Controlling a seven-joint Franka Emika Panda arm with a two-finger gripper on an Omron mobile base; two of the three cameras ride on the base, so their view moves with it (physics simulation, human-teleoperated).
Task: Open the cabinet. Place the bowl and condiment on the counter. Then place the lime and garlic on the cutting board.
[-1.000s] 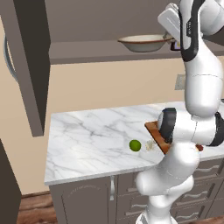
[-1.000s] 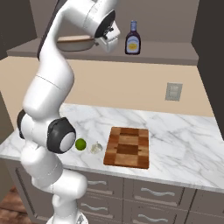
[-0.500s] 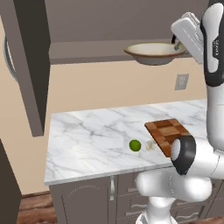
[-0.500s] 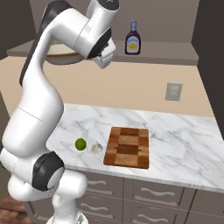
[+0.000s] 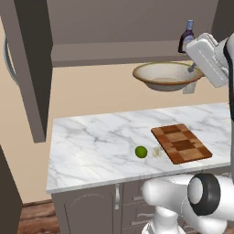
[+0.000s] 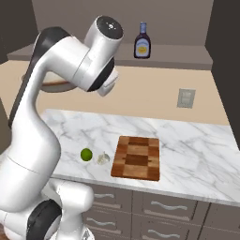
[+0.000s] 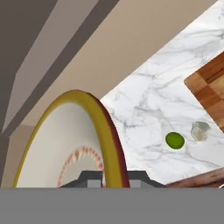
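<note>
White marble worktop (image 5: 100,137) with grey veins runs beneath the open wall cabinet (image 5: 32,68), whose dark door stands swung out at 9 o'clock in the left base view. One arm is present; it rises from the base, bends at the elbow and reaches high, the hand held out in the air in front of the cabinet shelf and above the worktop, at 2 o'clock in the left base view. The gripper (image 7: 113,178) is clenched on the rim of the bowl (image 5: 167,76), one finger (image 7: 89,179) on the cream inside and the other on the outer side, as seen in the hand view. One bowl: held aloft, roughly level, clear of both shelf and worktop. One condiment (image 6: 142,42): upright on the cabinet shelf, at 12 o'clock in the right base view. One lime (image 5: 141,151) and one garlic (image 5: 156,152): on the worktop, just beside each other, the garlic between the lime and the cutting board (image 5: 181,143). One cutting board: flat on the worktop at 3 o'clock of the garlic in the left base view, nothing resting on it.
</note>
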